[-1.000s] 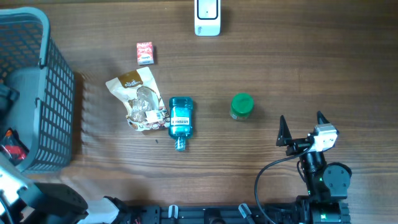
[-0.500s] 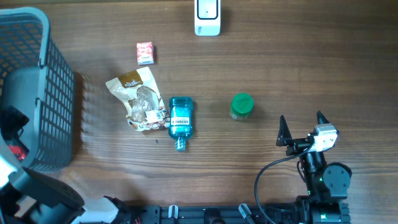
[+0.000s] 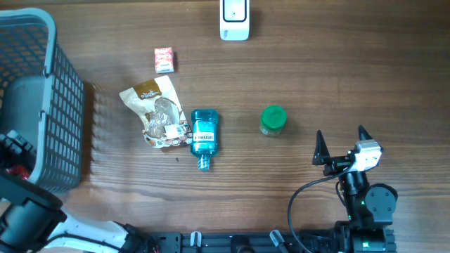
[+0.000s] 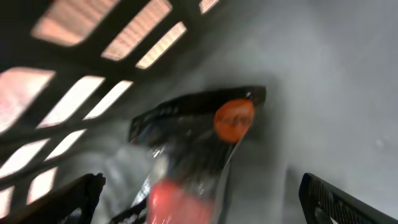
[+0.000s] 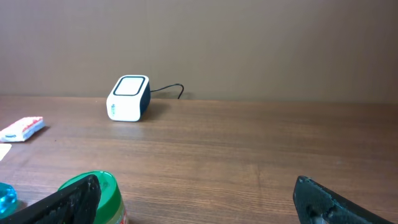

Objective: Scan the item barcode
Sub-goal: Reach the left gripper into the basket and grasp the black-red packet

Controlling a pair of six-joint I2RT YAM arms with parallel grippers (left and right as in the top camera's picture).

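The left gripper point(image 4: 202, 199) is hanging wide open inside the grey plastic mesh basket point(image 3: 67, 91) at the wooden tabletop's point(image 3: 337, 70) left edge; a shiny black packet with an orange dot point(image 4: 186, 130) is lying under it. The right gripper point(image 3: 341, 133) is sitting open and empty by the near right corner; the small white box scanner point(image 3: 234, 17) is standing at the far edge.

The overhead camera looks straight down on the whole table point(image 3: 351, 84) from high up. The right wrist camera sits low at the near right and looks across to the far side. Both see the white scanner point(image 3: 234, 17) and the green jar point(image 3: 273, 120). The left wrist camera is very close and blurry, inside the basket point(image 3: 67, 105) on the left. The overhead camera sees that basket too.
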